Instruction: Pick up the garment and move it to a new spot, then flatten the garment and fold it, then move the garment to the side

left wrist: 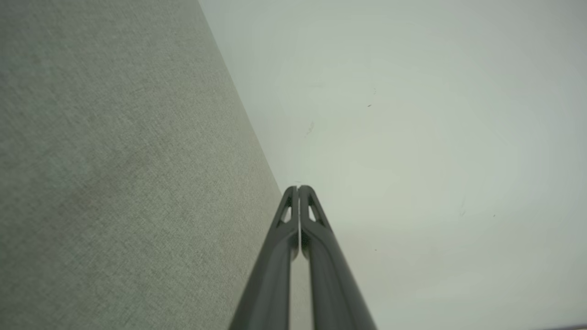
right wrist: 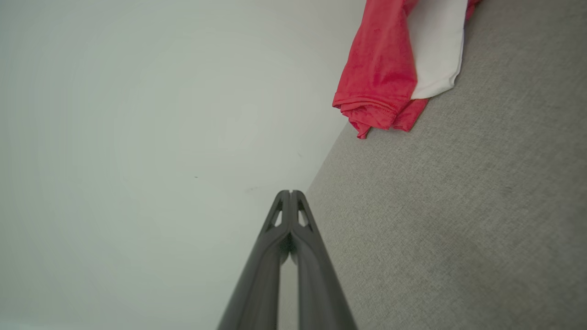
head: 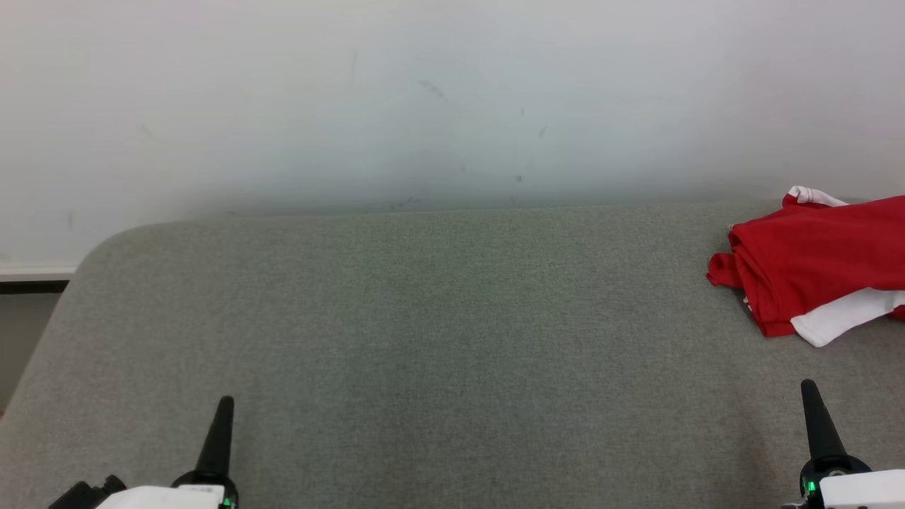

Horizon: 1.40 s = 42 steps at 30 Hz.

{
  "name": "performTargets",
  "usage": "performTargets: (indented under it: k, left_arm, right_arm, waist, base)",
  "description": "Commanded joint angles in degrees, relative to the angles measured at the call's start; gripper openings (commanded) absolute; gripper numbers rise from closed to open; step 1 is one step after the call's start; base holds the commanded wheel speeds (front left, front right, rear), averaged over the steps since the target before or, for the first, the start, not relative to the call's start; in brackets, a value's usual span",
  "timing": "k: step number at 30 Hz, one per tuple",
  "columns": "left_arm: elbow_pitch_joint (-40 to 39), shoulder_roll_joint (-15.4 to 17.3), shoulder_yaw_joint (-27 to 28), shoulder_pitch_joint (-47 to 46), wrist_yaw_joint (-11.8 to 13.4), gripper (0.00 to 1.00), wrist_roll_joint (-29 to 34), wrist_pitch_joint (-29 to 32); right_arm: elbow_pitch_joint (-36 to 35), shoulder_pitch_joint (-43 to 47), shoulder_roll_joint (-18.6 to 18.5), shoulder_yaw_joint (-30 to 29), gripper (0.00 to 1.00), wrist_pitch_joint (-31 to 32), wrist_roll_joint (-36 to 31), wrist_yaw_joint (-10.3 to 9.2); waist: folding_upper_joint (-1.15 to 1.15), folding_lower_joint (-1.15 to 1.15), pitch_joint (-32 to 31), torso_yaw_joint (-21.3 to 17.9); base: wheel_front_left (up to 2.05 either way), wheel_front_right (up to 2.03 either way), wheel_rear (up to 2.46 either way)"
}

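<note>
Nearest, the left gripper (head: 224, 410) and right gripper (head: 809, 392) sit closed and empty over the grey table (head: 424, 332). Farther off, at the table's right edge, the red and white garment (head: 813, 258) lies in a compact folded bundle. Folding and setting aside look done, with nothing apparently left.

Head looks down; both wrist views face the wall (left wrist: 412, 137).

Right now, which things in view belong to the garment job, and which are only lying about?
For the job:
- red and white garment, bunched at the far right
- left fingers, shut, empty
- right fingers, shut, empty

Only there:
- grey table
- white wall behind it
</note>
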Motion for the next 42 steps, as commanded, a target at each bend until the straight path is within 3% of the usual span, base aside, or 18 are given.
performTargets:
  k: [1, 42]
  left_arm:
    - [-0.15, 0.47, 0.34, -1.17, -0.23, 0.00, -1.82, 0.34]
    - [0.92, 0.56, 1.36, -2.77, -0.34, 0.00, -17.93, 4.99]
  right_arm:
    - [-0.10, -1.16, -0.04, -0.43, 0.00, 0.35, 1.28, -0.06]
    - [0.83, -1.90, 0.48, -2.43, 0.00, 4.92, 17.61, -0.10]
  waist:
    - [0.00, 0.00, 0.02, 0.03]
    - [0.00, 0.00, 0.61, 1.09]
  base:
    - [0.00, 0.00, 0.00]
    - [0.00, 0.00, 0.00]
